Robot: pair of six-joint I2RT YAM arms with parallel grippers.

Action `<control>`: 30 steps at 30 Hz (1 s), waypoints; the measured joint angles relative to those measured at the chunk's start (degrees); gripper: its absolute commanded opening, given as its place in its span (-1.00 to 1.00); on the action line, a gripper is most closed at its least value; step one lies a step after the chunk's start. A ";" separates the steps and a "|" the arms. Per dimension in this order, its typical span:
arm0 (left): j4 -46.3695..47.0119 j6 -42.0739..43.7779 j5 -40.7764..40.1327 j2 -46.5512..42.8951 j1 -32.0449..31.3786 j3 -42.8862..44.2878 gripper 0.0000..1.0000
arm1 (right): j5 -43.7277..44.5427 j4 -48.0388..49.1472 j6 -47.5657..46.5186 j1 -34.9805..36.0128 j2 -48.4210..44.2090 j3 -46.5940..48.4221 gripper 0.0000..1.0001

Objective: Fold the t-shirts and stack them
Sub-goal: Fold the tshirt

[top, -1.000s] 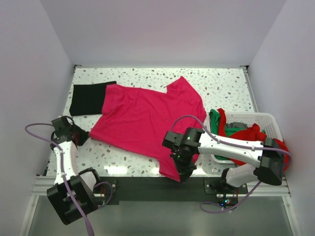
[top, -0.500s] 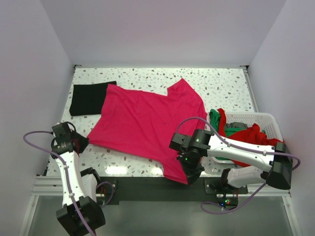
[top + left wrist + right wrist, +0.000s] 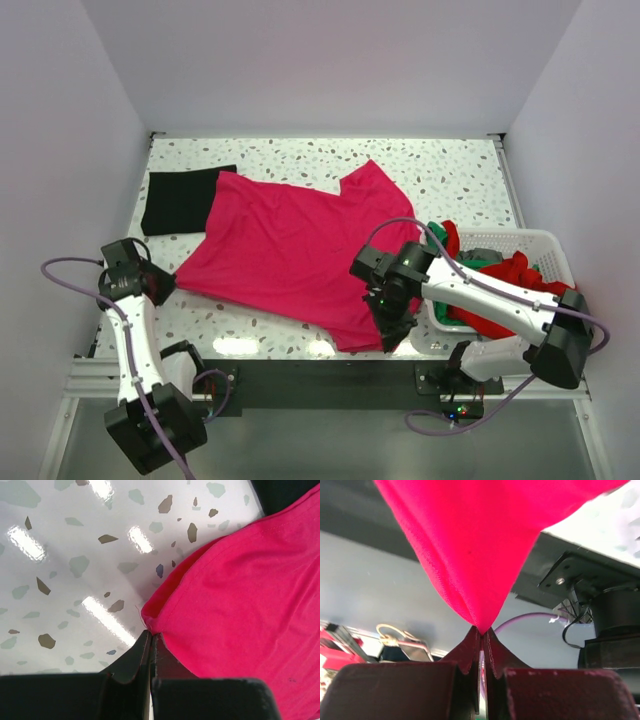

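A magenta-pink t-shirt (image 3: 290, 245) lies spread across the speckled table. My left gripper (image 3: 170, 281) is shut on its near left corner, and in the left wrist view the jaws (image 3: 151, 633) pinch that hem corner of the pink cloth (image 3: 240, 590) just above the tabletop. My right gripper (image 3: 392, 337) is shut on the near right corner at the table's front edge. The right wrist view shows the cloth (image 3: 475, 540) hanging in a point from the closed jaws (image 3: 481, 630). A folded black t-shirt (image 3: 180, 200) lies at the far left, partly under the pink one.
A white lattice basket (image 3: 545, 240) stands at the right and holds a red t-shirt (image 3: 510, 275) and a green one (image 3: 437, 245). White walls close in the table on the left, back and right. The arm bases sit on the dark rail along the front edge.
My right gripper has carried the near right corner to the right and back over the table's edge. The left gripper shifted slightly left with its corner, so the near hem is drawn straighter.
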 measured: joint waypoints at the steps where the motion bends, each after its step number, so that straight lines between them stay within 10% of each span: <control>1: 0.26 0.13 0.02 0.98 0.00 0.61 -1.00 | 0.15 0.02 -0.46 -1.05 0.31 0.26 -1.00; 30: 11.87 1.66 1.75 28.06 -11.61 16.28 -1.00 | 8.70 0.02 -14.86 -27.54 18.40 20.90 -1.00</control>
